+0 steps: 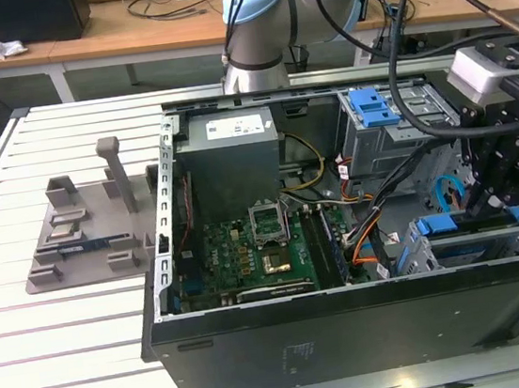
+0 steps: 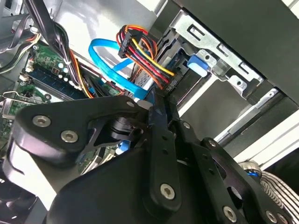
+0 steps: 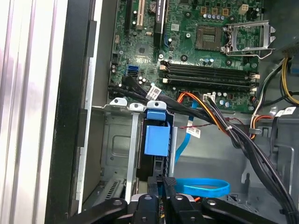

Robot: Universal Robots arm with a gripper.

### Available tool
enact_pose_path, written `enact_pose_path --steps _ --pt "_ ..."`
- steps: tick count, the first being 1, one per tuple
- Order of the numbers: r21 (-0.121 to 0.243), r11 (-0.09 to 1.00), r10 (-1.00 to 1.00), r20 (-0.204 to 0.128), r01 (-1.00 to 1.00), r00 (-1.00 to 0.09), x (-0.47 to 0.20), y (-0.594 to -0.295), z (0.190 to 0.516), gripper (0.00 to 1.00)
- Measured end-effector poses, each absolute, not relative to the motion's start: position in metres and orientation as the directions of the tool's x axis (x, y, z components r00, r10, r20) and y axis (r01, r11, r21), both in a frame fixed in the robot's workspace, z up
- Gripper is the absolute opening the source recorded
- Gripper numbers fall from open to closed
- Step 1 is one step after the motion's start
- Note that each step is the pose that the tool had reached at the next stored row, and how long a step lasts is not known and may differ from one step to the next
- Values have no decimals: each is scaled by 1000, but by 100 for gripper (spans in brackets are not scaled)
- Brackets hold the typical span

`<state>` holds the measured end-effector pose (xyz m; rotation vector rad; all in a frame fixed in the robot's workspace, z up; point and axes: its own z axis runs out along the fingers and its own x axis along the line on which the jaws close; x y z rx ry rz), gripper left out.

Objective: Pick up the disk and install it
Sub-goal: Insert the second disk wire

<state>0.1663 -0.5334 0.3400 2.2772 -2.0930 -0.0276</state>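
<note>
The disk (image 1: 439, 225) sits edge-up in the metal drive cage (image 1: 419, 260) at the front corner of the open computer case, on the exterior view's right. Its blue plastic rail (image 3: 156, 140) faces up between the cage's slot walls. My black gripper (image 1: 486, 207) hangs right over the cage, at the middle of the disk. In the first wrist view the gripper (image 3: 167, 184) has its fingers nearly shut at the disk's dark middle, most likely gripping it. In the second wrist view the gripper (image 2: 156, 106) looks nearly shut too, near a blue tab (image 2: 198, 65) on the cage.
A looped blue data cable (image 3: 205, 186) and a bundle of coloured wires (image 2: 140, 51) lie beside the cage. The motherboard (image 1: 248, 252), grey power-supply box (image 1: 232, 159) and upper cage with blue tab (image 1: 372, 104) fill the case. A grey fixture (image 1: 85, 234) stands on the slatted table.
</note>
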Motion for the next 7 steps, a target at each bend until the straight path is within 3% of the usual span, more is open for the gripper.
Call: enact_pose_path --steps 1,3,5,7 --pt "48 -83 -996 20 -995 85 166 -533 341 24" --pt "47 -83 -996 20 -995 85 166 -532 363 24" --pt "47 -83 -996 20 -995 84 166 -531 389 11" --pt "47 -83 -996 20 -995 84 166 -531 390 11"
